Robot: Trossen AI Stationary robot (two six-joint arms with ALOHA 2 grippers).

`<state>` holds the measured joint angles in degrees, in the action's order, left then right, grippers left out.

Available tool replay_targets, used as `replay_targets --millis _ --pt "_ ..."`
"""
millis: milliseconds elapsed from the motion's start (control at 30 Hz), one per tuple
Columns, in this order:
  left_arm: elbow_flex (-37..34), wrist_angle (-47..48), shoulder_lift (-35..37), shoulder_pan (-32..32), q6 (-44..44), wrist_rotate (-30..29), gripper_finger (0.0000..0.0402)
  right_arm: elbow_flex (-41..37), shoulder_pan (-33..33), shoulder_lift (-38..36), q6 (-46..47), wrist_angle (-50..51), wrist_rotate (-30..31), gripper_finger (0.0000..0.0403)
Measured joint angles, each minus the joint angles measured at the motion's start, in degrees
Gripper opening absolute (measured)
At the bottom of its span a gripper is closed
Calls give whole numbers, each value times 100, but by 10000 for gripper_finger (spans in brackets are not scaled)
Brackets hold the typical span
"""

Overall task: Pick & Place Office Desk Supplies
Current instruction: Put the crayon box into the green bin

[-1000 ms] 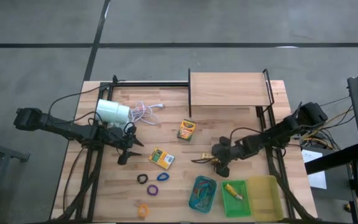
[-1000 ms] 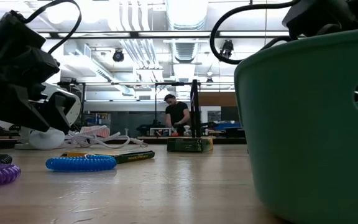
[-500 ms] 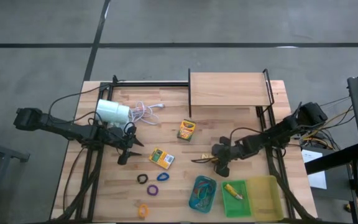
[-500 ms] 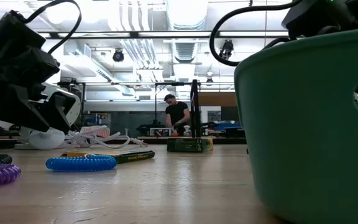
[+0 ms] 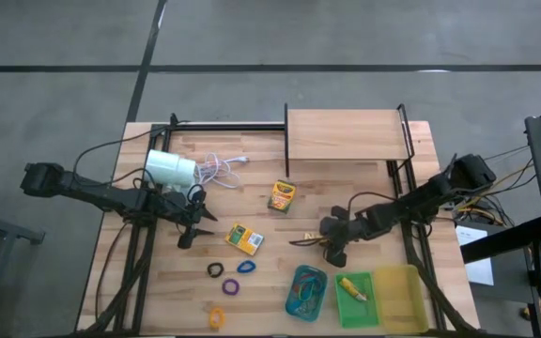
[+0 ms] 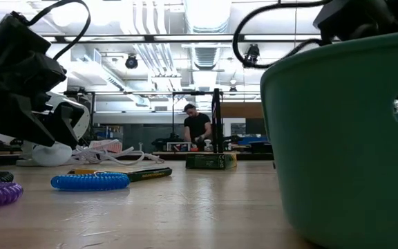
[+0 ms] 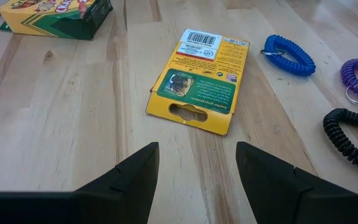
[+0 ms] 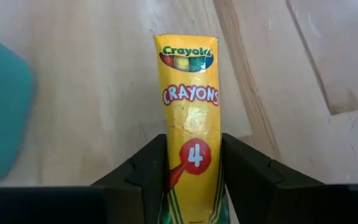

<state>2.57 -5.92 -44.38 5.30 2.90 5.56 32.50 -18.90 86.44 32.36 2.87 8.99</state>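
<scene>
A narrow yellow crayon box point(image 8: 190, 93) lies on the wood between the fingers of my right gripper point(image 8: 193, 149), which is shut on it at mid-table point(image 5: 316, 241). My left gripper point(image 7: 197, 168) stands open above the table at the left point(image 5: 191, 229). A flat yellow-and-green crayon box point(image 7: 199, 84) lies just beyond it. A second such box point(image 5: 282, 195) lies farther back. Black point(image 5: 215, 270), blue point(image 5: 246, 267), purple point(image 5: 230, 287) and orange point(image 5: 216, 316) loops lie near the front edge. My right gripper pinches the narrow crayon box by its two long sides point(image 8: 174, 163), at the end nearest the wrist. The fingers slant down from the table's right and lie along the box, one on each side. The box's far end point(image 8: 187, 50) points away, over the tabletop.
Teal point(image 5: 306, 292), green point(image 5: 355, 302) and yellow point(image 5: 397, 299) trays stand at the front right, close to my right gripper. A white lamp point(image 5: 170, 169) with its cord lies at the back left. A wooden shelf on a black frame point(image 5: 347, 134) stands at the back.
</scene>
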Motion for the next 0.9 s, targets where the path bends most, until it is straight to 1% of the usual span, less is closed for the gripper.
replay_targets --millis 133,300,367,500,567,633,733,900 --pt "0 -1 0 0 0 0 216 95 0 -286 0 78 2 145" --pt "0 0 0 0 0 -1 216 307 0 -941 142 758 32 132" --pt "-2 3 0 0 0 0 216 414 0 -1242 603 1037 101 127" --pt "0 19 0 0 0 0 216 730 -32 -1773 2032 1697 148 120" --pt "0 23 0 0 0 -1 216 900 -148 -1939 2339 2070 158 118" --pt "0 20 0 0 0 -1 216 1063 -325 -2026 2565 2393 162 118" --pt "0 21 0 0 0 0 216 1288 -641 -2025 2988 2556 204 118" --pt "0 21 0 0 0 -1 216 1738 -1317 -1660 3732 2977 759 118"
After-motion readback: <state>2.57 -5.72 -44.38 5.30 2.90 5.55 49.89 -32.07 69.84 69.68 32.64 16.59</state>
